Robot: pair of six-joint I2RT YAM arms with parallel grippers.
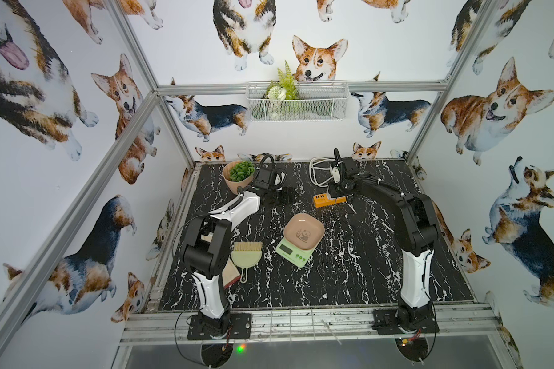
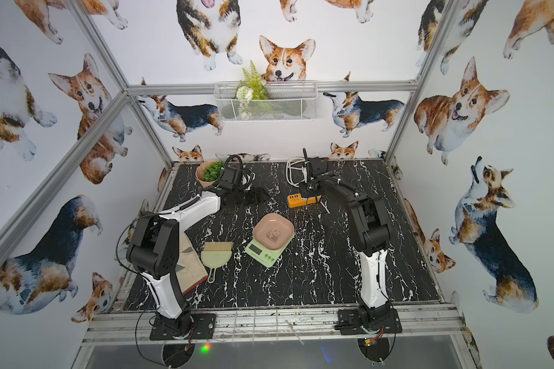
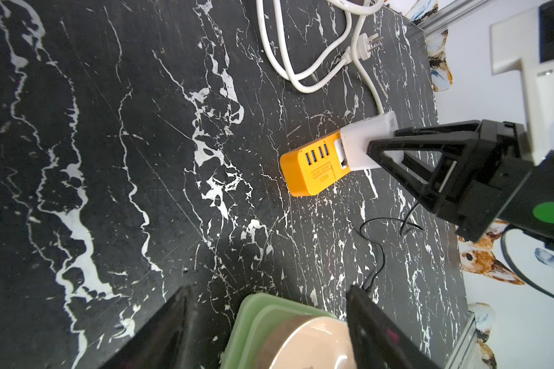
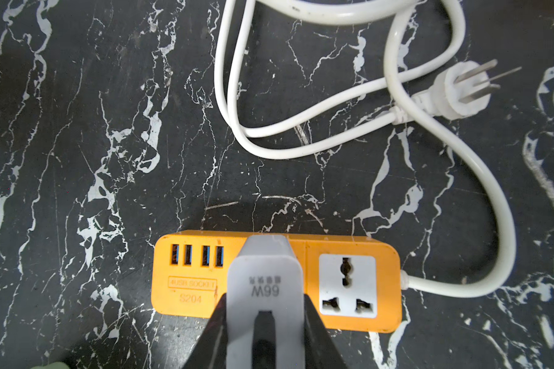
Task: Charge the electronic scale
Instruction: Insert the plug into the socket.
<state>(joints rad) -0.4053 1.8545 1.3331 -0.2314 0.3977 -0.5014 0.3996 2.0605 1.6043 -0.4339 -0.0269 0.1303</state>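
The electronic scale [image 1: 293, 250] [image 2: 263, 252] lies mid-table, a pale green base under a pink-beige panda tray [image 1: 304, 231]. Behind it lies the orange power strip [image 1: 322, 200] [image 4: 189, 281]. My right gripper [image 1: 335, 191] [image 4: 264, 319] is shut on a white charger adapter [image 4: 264, 281] [image 3: 365, 140], which stands against the strip's socket face. A thin black cable [image 3: 375, 242] trails from there toward the scale. My left gripper [image 1: 282, 195] [image 3: 269, 289] hangs open at the back left. In its wrist view the scale's edge [image 3: 253, 319] shows between the fingers, untouched.
The strip's white cord [image 1: 315, 172] coils at the back, its plug [image 4: 458, 92] lying loose. A potted plant [image 1: 239, 175] stands back left. A pale green dustpan with brush [image 1: 246, 255] and a brown cloth [image 2: 189, 265] lie by the left arm. A wire basket [image 1: 296, 100] hangs on the wall.
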